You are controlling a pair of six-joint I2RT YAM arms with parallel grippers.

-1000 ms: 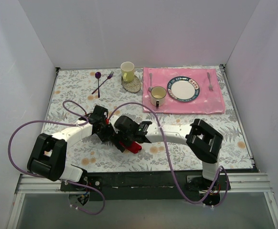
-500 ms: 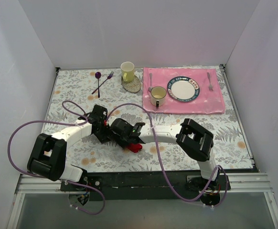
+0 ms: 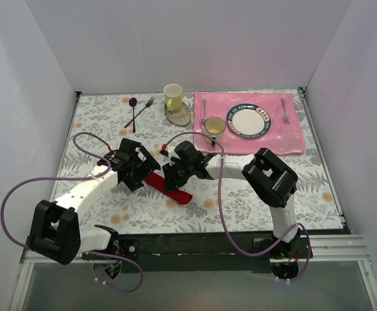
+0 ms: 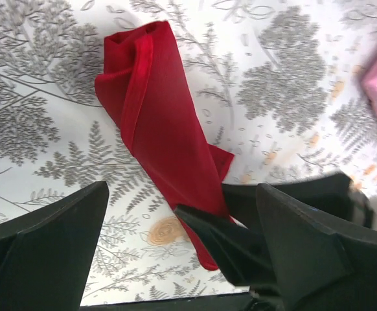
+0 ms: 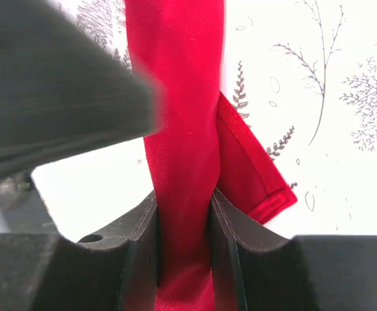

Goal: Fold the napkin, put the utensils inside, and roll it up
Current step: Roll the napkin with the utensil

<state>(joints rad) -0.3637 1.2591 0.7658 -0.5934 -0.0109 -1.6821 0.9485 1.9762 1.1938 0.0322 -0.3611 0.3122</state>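
White walls (image 3: 195,39) box in a table (image 3: 273,188) covered in a grey fern print, with a pink placemat (image 3: 292,139) toward 1 o'clock. Just below the table's middle, at about 6 o'clock, the red napkin (image 3: 175,191) lies as a narrow roll running from 10 o'clock to 4 o'clock. No fork shows in the roll, and whether one is wrapped inside cannot be told. The likely trouble is unrolling: a loose hemmed corner sticks out of the roll's side, so a tug or lift by one end could let the layers slacken, and anything inside could slide out. The left hand (image 4: 181,194) is spread wide, released, with fingers either side of the roll and touching nothing. The right hand (image 5: 183,214) is clenched on the napkin, pinching the roll between both fingers.
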